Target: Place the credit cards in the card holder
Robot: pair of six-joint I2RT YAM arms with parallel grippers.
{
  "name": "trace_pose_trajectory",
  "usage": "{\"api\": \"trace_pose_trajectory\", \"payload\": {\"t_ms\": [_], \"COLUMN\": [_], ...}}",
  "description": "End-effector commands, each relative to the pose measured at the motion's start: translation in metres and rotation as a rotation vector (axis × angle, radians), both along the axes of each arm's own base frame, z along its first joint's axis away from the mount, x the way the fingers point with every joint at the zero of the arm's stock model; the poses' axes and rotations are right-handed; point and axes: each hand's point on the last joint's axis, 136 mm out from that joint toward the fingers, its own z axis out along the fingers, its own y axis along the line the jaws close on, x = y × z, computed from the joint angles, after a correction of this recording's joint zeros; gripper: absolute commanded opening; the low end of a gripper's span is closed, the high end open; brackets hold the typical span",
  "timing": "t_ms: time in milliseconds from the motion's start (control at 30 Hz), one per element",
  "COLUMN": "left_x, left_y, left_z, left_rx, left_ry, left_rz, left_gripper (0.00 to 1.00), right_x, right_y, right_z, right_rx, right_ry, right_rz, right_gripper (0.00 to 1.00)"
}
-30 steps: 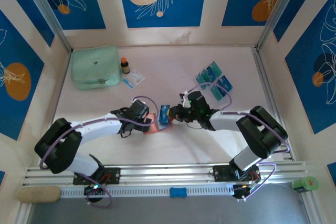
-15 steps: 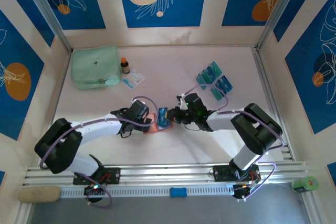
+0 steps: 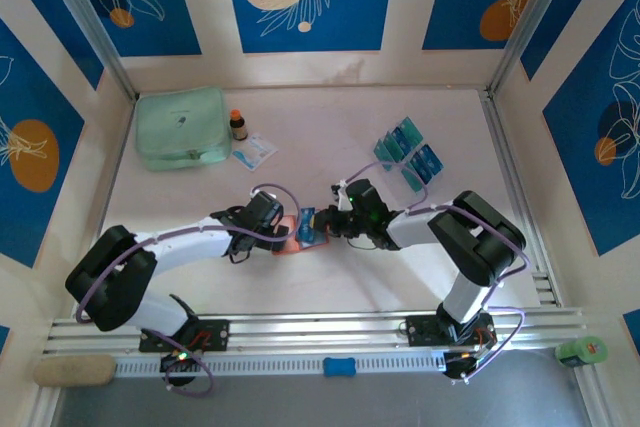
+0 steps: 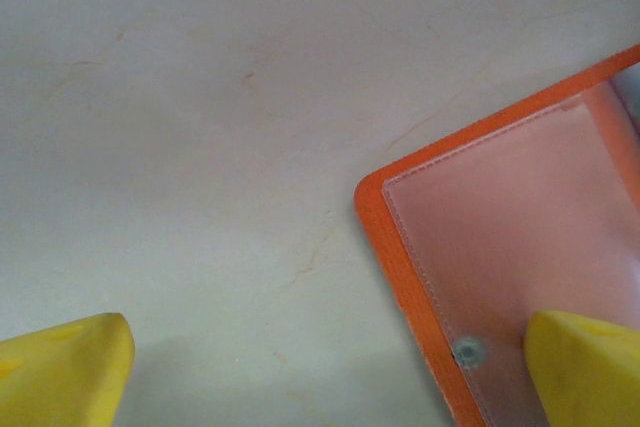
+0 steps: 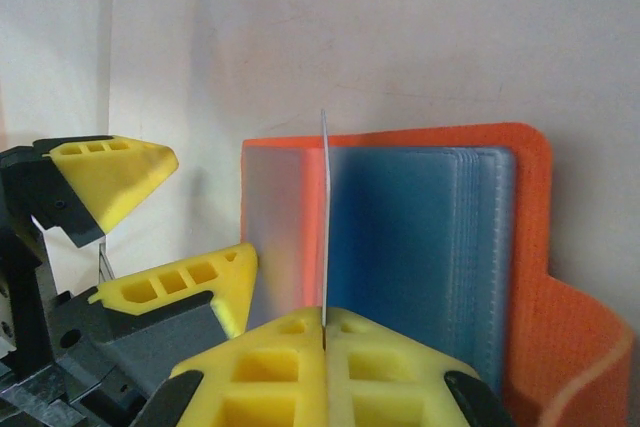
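The right gripper, clamped on a credit card, has slid left to mid-frame above the open card holder. Insertion looks imminent. The left gripper stands wide apart.

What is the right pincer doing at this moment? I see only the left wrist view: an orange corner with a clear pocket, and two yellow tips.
Observer: The right pincer is shut on a thin card, held edge-on over the open card holder.
Operator: Where does the card stand against the pockets?
Observer: Its edge stands between the clear flap and a blue layered stack inside the holder.
Operator: Are there more cards to load?
Observer: Yes, several teal and blue cards lie in the far right part of the table.
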Motion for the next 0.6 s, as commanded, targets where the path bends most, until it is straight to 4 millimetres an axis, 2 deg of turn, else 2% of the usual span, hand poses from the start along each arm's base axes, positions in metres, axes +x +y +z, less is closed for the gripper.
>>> {"api": "trace_pose_trajectory", "payload": {"t_ms": [0,567], "left_x": [0.0,0.001], "left_y": [0.006,0.005], "left_z": [0.001,0.004], "left_rx": [-0.006,-0.016], "left_ry": [-0.009,-0.018], "left_rz": [0.027,0.033], "left_gripper": [1.0,1.0], "right_x": [0.001,-0.01], "right_y": [0.011,0.015], "right_z": [0.005,-0.006], "right_rx": [0.023,0.028], "right_ry": [-0.025,0.027], "right_rz": [0.035,0.093], "right_gripper": [0.0,0.0]}}
